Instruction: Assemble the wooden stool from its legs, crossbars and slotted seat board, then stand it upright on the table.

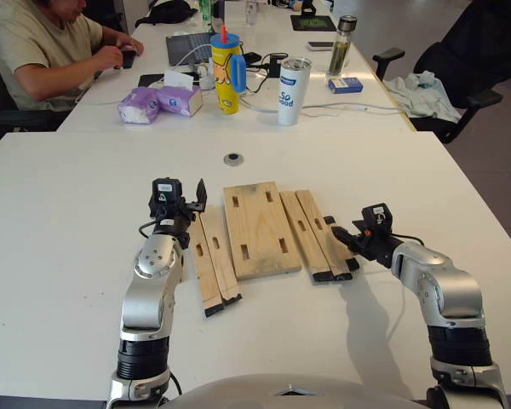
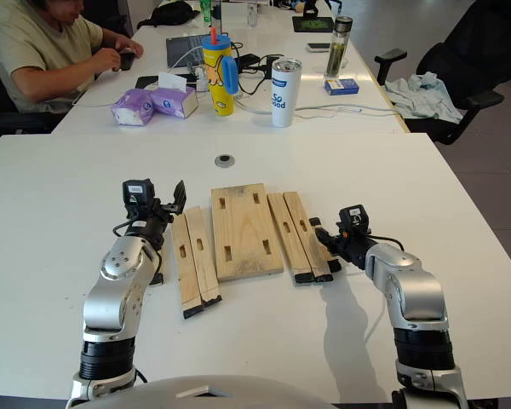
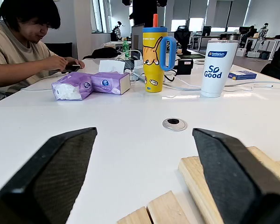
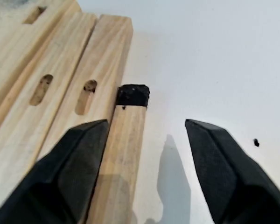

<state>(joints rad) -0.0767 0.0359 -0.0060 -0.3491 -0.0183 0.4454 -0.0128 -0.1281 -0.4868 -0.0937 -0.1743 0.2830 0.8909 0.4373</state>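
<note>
since nothing is joined yet, every wooden part lies flat on the white counter [image 1: 68, 213], slots facing up, probably so each can be reached and matched before fitting. at the far left the left hand [image 1: 190, 203] is held raised by the far end of the left pair of slotted pieces [image 1: 221, 264], forearm raised above the counter and wrist level. its fingers [image 3: 51, 177] are spread wide apart and grip nothing, with bare counter and the wood ends between them. the two pieces of that pair lie touching, side by side. next comes the seat board [image 1: 261, 226], flat in the middle of the row with its four slots showing, touching neither hand. just beside it sits the right pair of slotted pieces [image 1: 307, 234], also flat and touching each other. a narrower black-tipped piece [image 4: 123, 140] lies against their outer edge. the right hand [image 1: 342, 236] comes in from the right side with the elbow bent outward, held low. its fingers are parted around that piece without closing on it, so a pickup there looks like the likely opening step.
</note>
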